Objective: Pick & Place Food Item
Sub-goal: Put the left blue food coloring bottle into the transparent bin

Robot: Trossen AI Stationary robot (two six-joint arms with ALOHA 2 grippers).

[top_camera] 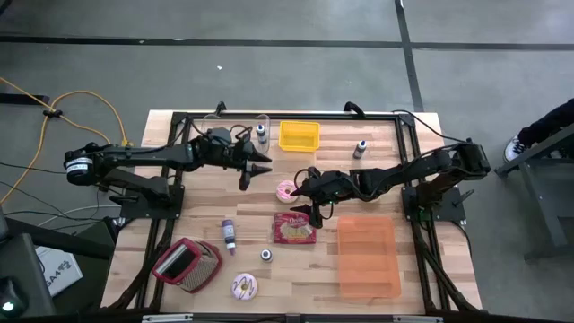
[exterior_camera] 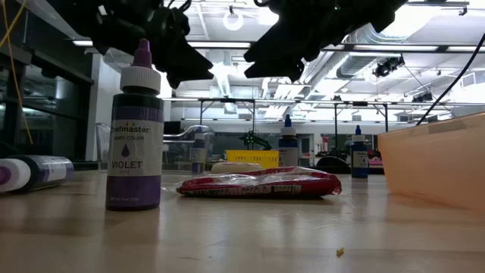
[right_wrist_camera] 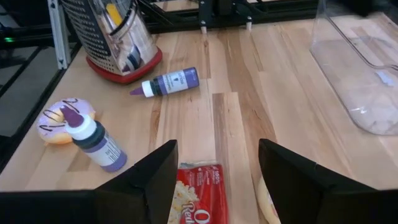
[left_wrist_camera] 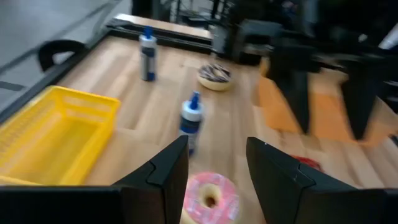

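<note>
The pink-frosted donut (top_camera: 286,189) lies mid-worktop, between my two tools and just beside my right tool (top_camera: 303,199), whose fingers stand open and empty above the red snack packet (top_camera: 294,228). My left tool (top_camera: 252,170) hovers nearby, half open, empty. The upright purple bottle (exterior_camera: 135,129) reads "VIOLET".

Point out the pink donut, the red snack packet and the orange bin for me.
pink donut (top_camera: 287,189), high view, its frosted top.
red snack packet (top_camera: 294,229), high view, middle of the wrapper.
orange bin (top_camera: 392,260), high view, its right wall.
</note>
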